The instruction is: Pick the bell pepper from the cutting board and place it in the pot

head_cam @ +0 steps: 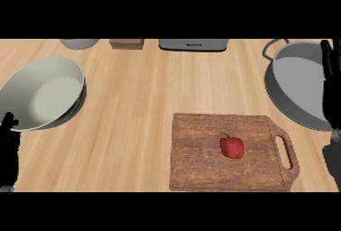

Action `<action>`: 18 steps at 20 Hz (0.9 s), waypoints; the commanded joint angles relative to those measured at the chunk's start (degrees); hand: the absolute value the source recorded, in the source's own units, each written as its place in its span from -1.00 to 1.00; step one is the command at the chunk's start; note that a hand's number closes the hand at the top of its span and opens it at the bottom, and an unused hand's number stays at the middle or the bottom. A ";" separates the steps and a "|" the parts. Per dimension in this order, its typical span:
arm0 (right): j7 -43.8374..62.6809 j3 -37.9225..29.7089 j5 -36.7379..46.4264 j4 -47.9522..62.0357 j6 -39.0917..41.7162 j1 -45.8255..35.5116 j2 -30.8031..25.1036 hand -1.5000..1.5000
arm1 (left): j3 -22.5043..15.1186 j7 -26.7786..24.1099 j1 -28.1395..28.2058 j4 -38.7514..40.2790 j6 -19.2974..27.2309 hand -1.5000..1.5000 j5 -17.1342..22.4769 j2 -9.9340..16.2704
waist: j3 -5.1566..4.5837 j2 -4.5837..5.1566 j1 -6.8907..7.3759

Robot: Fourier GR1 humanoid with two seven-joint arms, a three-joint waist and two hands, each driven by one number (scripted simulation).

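A red bell pepper point(232, 147) with a short green stem lies near the middle of the brown wooden cutting board point(200, 158), which has a handle slot on its right side. The grey pot point(293, 90) stands at the right edge of the counter, behind the board. My right hand point(330, 85) shows along the right edge in front of the pot, fingers straight and pointing up, apart from the pepper. My left hand point(8, 144) rests at the lower left edge, fingers up and relaxed, holding nothing.
A large pale bowl point(43, 92) sits at the left. Along the back edge stand a grey vessel point(80, 43), a small brown box point(126, 43) and a grey appliance point(193, 44). Bare wooden counter point(133, 135) lies between bowl and board.
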 commanded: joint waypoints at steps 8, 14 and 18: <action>3.61 12.99 29.91 4.60 -11.29 4.97 -10.62 1.00 | -13.69 4.25 -0.63 -5.47 -11.63 0.00 -1.36 -2.43 | -1.30 0.41 -10.06; -9.86 24.76 43.17 -4.62 -29.63 12.82 6.39 -1.00 | -18.35 8.66 -2.17 -7.54 -15.46 0.00 0.04 -4.70 | -0.40 -0.02 -6.69; 1.78 33.33 56.87 -11.83 -34.28 21.57 6.13 -1.00 | -19.06 11.18 -7.77 -4.07 -16.54 0.00 -1.14 -6.44 | -0.60 0.04 -5.55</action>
